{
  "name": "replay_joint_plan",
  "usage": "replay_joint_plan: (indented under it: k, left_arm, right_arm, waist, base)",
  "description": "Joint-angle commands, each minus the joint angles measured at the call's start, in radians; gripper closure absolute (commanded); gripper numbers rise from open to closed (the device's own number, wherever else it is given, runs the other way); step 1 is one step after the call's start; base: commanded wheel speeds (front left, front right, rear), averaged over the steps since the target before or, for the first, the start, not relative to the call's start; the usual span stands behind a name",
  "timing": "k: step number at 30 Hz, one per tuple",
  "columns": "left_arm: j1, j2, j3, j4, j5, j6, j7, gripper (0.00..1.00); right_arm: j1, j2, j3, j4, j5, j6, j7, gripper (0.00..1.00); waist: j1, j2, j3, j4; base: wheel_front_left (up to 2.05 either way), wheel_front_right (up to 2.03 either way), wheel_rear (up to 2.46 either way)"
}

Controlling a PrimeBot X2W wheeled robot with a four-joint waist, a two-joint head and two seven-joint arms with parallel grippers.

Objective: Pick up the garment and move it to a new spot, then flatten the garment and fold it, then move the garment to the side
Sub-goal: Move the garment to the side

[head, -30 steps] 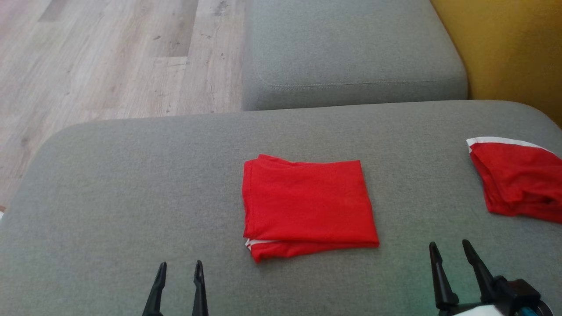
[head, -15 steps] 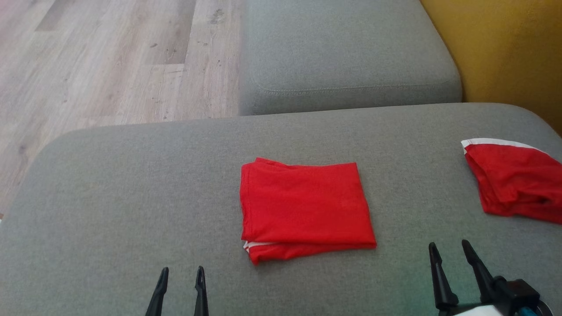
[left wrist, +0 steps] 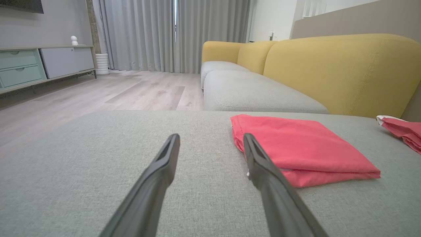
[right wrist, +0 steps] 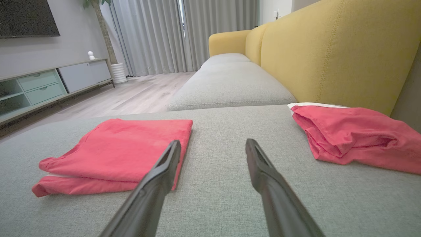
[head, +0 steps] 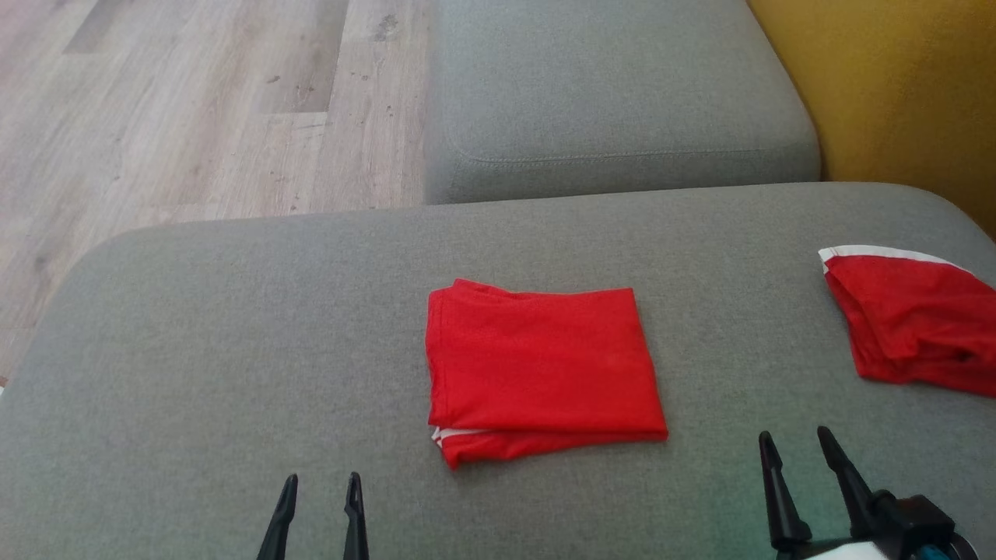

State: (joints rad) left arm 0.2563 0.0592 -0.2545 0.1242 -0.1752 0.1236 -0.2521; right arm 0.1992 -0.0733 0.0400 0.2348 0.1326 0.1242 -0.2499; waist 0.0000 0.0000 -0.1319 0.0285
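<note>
A red garment lies folded into a neat rectangle at the middle of the grey cushion; it also shows in the left wrist view and the right wrist view. A second red garment with a white band lies loosely bunched at the right edge. My left gripper stands open near the front edge, left of the folded garment, holding nothing. My right gripper is open too, between the two garments, touching neither.
A second grey seat cushion lies beyond the near one, with a yellow backrest on the right. Wooden floor lies to the left past the cushion's rounded edge. A low cabinet and curtains stand far off.
The head view has shifted slightly. Both garments lie as before, and both grippers stay open and near the front edge.
</note>
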Motion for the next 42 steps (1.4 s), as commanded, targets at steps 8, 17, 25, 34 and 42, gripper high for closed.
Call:
replay_joint_plan:
  k: [8,17,25,34,42]
  left_arm:
    - [-0.035,-0.009,0.033,0.000,0.008,0.004,-0.010,0.00]
    - [-0.051,-0.009,0.028,-0.001,0.021,-0.003,-0.010,0.00]
    - [-0.063,-0.009,0.014,-0.010,0.026,-0.005,-0.010,0.00]
    - [-0.105,-0.009,-0.020,-0.001,0.044,0.001,-0.010,0.00]
    - [-0.164,-0.009,-0.053,0.007,0.040,0.026,-0.010,0.00]
  right_arm:
    - [-0.020,-0.004,0.013,-0.030,-0.012,0.007,-0.012,0.00]
    - [-0.053,-0.002,0.010,-0.012,-0.014,0.007,-0.012,0.00]
    - [-0.161,-0.017,0.023,0.044,-0.010,0.007,-0.012,0.00]
    - [-0.368,-0.046,0.096,0.246,0.093,0.007,0.044,0.00]
    - [-0.569,-0.059,0.211,0.434,0.350,0.007,0.226,0.00]
  waist:
    - [0.0000,0.0000,-0.001,0.008]
    - [0.0000,0.0000,0.034,0.027]
    - [0.0000,0.0000,0.088,0.038]
    - [0.0000,0.0000,0.180,0.053]
    - [0.0000,0.0000,0.252,0.069]
  base:
    - [0.00,0.00,0.00]
    - [0.00,0.00,0.00]
    - [0.00,0.00,0.00]
    - [0.00,0.00,0.00]
    - [0.00,0.00,0.00]
